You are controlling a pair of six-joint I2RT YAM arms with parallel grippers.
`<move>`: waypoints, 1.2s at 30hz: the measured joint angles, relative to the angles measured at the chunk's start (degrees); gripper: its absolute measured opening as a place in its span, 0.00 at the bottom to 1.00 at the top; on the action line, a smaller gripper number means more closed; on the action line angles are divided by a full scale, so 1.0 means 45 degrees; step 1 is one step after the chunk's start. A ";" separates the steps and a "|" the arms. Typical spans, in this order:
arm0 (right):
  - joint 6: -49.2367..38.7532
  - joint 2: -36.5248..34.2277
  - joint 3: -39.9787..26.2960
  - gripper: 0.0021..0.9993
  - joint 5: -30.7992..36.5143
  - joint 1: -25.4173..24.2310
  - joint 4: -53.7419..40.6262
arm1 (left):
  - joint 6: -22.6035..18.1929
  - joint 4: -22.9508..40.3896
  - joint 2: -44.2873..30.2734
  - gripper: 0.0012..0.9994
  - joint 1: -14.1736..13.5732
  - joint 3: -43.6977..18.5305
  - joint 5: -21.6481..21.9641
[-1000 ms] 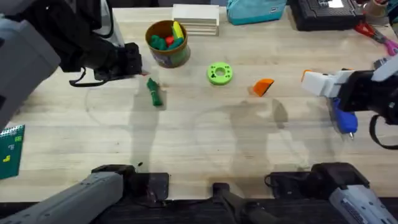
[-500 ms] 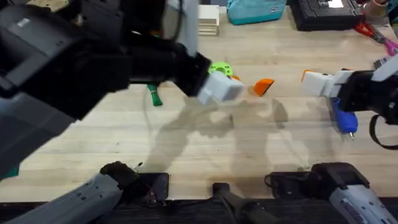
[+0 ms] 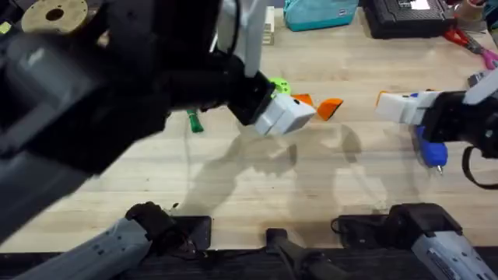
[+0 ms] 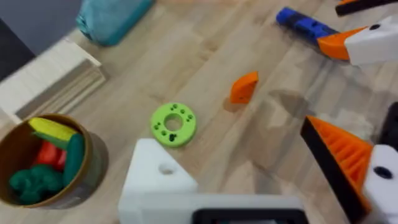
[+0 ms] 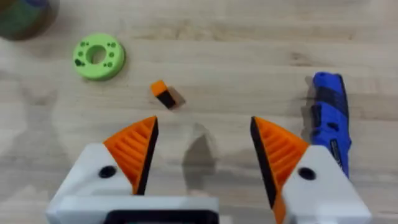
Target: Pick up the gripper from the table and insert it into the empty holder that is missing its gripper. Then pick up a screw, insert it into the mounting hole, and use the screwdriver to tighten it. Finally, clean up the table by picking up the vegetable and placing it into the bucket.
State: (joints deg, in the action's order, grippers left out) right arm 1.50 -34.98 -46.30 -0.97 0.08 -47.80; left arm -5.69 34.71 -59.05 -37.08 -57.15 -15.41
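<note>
Overhead: left gripper [image 3: 289, 113] above table [image 3: 233, 187] centre, just beside orange gripper wedge [image 3: 330, 107]; vegetable [image 3: 194, 121] on table.
Left wrist: bare white holder [image 4: 155, 177] opposite orange pad, jaws apart, nothing held; bucket [image 4: 43, 163] near.
Right wrist: right gripper [image 5: 202, 155] spread wide, unladen; blue screwdriver [image 5: 329, 118] beside it.

From above, my left arm [image 3: 93, 101] looms dark and blurred, hiding the bucket and most of the green disc [image 3: 278, 84]. The screwdriver [image 3: 433, 149] sits half under my right end effector [image 3: 401, 107]. At my left wrist, the bucket [image 4: 43, 163] is cut off at the edge.
</note>
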 joint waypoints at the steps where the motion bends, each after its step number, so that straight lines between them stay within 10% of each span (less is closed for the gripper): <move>1: 0.0000 0.0000 0.0000 0.88 0.0000 0.0000 -0.0135 | -0.0065 -0.0411 0.0388 0.99 0.0035 0.0370 0.0051; 17: 0.0000 0.0004 0.0000 0.88 0.0000 0.0000 -0.3998 | 0.0127 -0.6738 1.1228 0.99 0.0994 1.0585 0.0386; 36: 0.0000 0.0000 0.0000 0.88 0.0000 0.0000 -0.4056 | 0.0407 -0.6788 1.3052 0.99 0.1370 1.2552 0.0342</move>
State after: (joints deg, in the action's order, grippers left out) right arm 1.50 -34.98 -46.30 -0.97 0.08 -66.05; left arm -3.86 4.16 -0.32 -30.92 -0.67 -13.87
